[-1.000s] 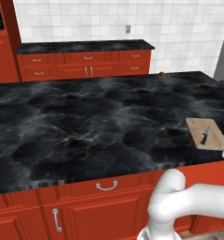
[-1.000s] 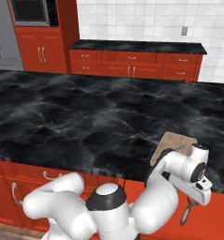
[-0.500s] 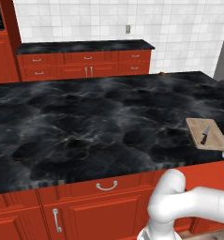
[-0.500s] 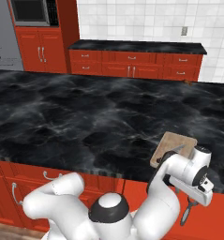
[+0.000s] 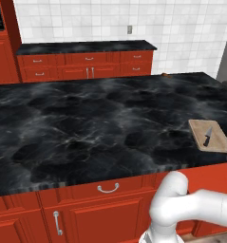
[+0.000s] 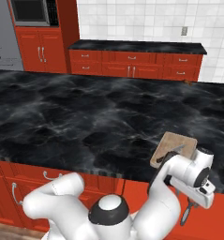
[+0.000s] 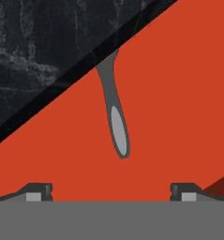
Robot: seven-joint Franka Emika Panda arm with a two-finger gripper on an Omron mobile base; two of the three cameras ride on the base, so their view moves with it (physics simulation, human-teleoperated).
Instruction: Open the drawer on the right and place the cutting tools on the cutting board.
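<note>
Jaws wide over slim grey tool point(image 7: 115, 119) (glossy red drawer point(image 7: 179, 93)).

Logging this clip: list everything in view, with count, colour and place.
island counter: one, black marbled, centre
cutting board: one, light tan, near the counter's right end
knife: one, silver blade and black handle, on the board
dark tool: one, grey, lying on the drawer
drawer: one, red, below the counter edge
handled drawer front: one, red, curved silver handle, below the counter
back cabinets: a row, red, against the tiled wall
microwave: one, dark, upper left
arm: one, white
gripper: one, jaws open over the tool
</note>
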